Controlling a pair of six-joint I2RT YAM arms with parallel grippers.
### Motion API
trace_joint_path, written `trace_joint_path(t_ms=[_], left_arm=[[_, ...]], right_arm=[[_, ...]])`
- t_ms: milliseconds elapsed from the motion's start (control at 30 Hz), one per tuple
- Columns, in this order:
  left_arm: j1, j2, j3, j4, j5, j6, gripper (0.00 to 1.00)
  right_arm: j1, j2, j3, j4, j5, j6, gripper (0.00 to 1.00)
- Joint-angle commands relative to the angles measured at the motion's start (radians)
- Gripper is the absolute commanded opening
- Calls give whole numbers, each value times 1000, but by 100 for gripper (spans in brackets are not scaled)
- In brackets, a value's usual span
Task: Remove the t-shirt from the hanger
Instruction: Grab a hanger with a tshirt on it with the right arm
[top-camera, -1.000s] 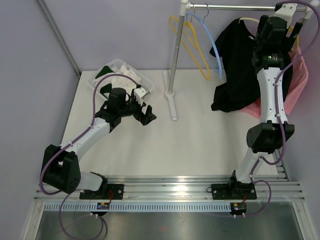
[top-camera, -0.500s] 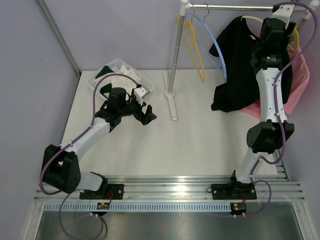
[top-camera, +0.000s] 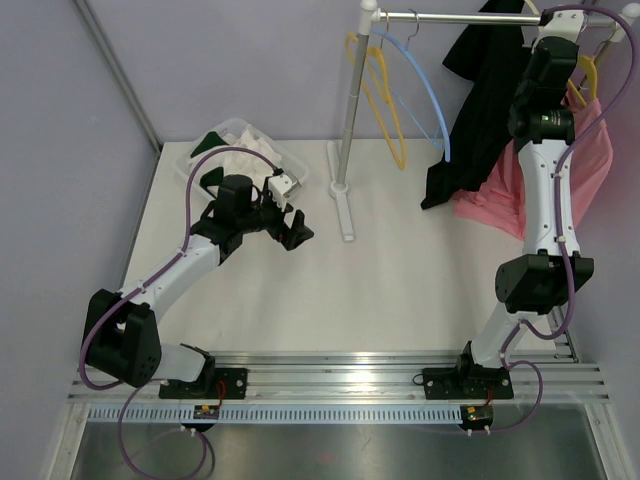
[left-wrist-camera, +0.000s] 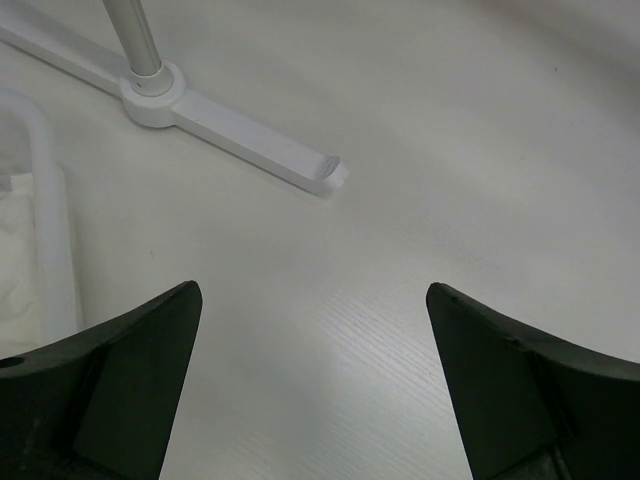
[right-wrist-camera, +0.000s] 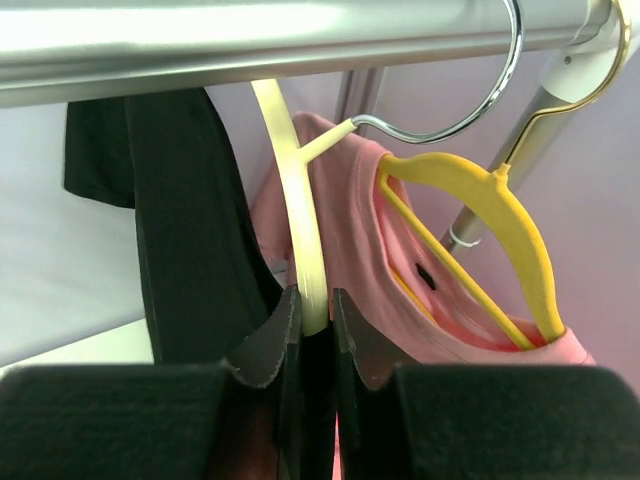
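Above a white counter (top-camera: 420, 290) backed by lavender walls, the black t-shirt (top-camera: 478, 100) hung bunched from the steel rail (top-camera: 450, 16) beside a pink shirt (top-camera: 590, 165). Only the right wrist view showed the right claw (right-wrist-camera: 313, 305) clenched on the cream hanger (right-wrist-camera: 290, 180) under the rail, next to a yellow hanger (right-wrist-camera: 500, 220). The left wrist view showed the left claw (left-wrist-camera: 312, 290) spread wide over the counter near the rack's foot (left-wrist-camera: 250, 140).

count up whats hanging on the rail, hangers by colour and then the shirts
yellow hanger: 2 (bare; dressed)
blue hanger: 1
cream hanger: 1
t-shirt: 2 (black t-shirt; pink t-shirt)
total: 6
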Motion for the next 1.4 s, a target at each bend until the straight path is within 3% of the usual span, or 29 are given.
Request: trace_joint_path(t_ms=[0,433,833,1067,1367], left_arm=[[-7,-6,40,20,27,15,99],[-7,-7,40,15,35,17,99],[-10,-9,38,14,36,18,99],[-10,-9,40,14,35,20,99],[-13,-6,40,12,33,21,99]], right_arm=[[-3,-57,16,-13,-124,61,0],[0,-104,59,-213,-435,64,0],[102,-124,50,-266,-416,-28,7],[133,-109,67,-282,-362,-53,37],[135,-117,51,-214,-367,-25,55]])
